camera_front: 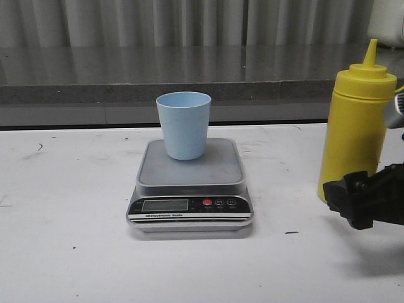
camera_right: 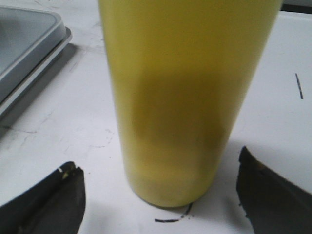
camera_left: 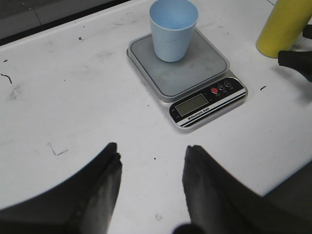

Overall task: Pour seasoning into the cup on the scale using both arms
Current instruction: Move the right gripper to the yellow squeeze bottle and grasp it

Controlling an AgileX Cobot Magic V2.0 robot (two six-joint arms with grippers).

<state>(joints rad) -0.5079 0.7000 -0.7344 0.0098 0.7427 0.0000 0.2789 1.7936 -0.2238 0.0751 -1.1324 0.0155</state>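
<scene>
The pale blue cup (camera_front: pixel 184 125) stands upright on the steel platform of the grey scale (camera_front: pixel 189 183) at the table's middle; both also show in the left wrist view, cup (camera_left: pixel 173 29) on scale (camera_left: pixel 195 73). The yellow seasoning bottle (camera_front: pixel 355 129) stands upright at the right, nozzle up. My right gripper (camera_front: pixel 353 205) is open just in front of the bottle's base; in the right wrist view the bottle (camera_right: pixel 187 97) fills the gap ahead of the open fingers (camera_right: pixel 58 195), untouched. My left gripper (camera_left: pixel 152 156) is open over bare table, short of the scale.
A white table (camera_front: pixel 69 208) with small black marks carries everything. A grey ledge and corrugated wall (camera_front: pixel 126 69) run along the back. The bottle's base (camera_left: pixel 285 29) and the right gripper's tip (camera_left: pixel 297 61) show in the left wrist view.
</scene>
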